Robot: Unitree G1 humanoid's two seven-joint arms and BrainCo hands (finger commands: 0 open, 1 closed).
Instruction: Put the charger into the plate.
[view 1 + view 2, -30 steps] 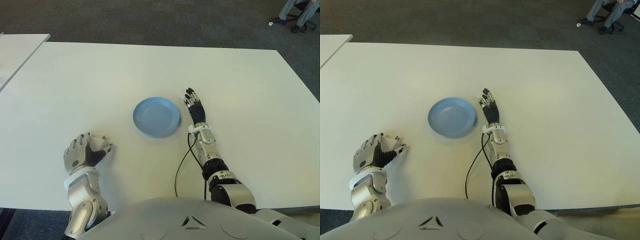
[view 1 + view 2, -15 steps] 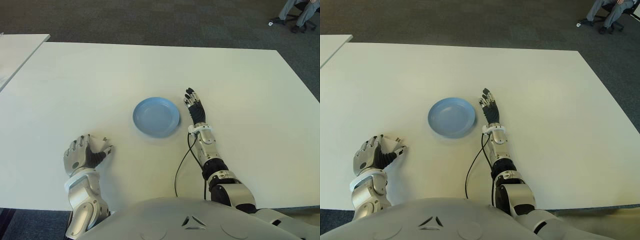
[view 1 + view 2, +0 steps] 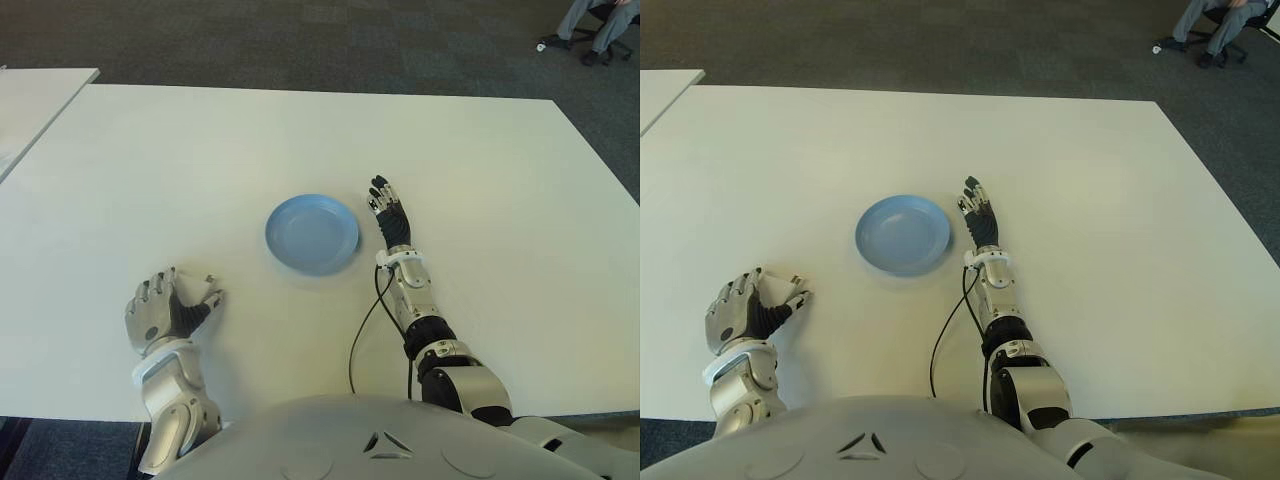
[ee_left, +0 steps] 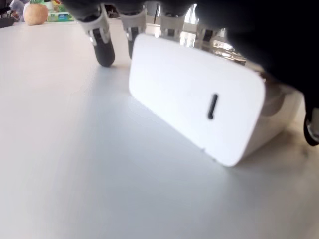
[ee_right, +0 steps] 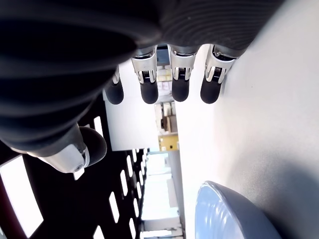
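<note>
The white charger [image 4: 194,104] lies on the white table [image 3: 250,140] near its front left. My left hand [image 3: 170,308] sits over it, fingers curled around its far edge and thumb at its side, and in the eye views the hand mostly hides it. The empty blue plate [image 3: 312,233] stands at the table's middle, up and to the right of that hand. My right hand [image 3: 390,215] shows just right of the plate [image 5: 234,214], fingers stretched out flat and holding nothing.
A black cable [image 3: 365,325] runs along my right forearm to the table's front edge. A second white table [image 3: 30,110] stands at the far left. A person's legs and a chair [image 3: 595,20] show at the far right on the carpet.
My left hand has drawn back slightly toward the table's front edge. The right hand and the plate have not moved.
</note>
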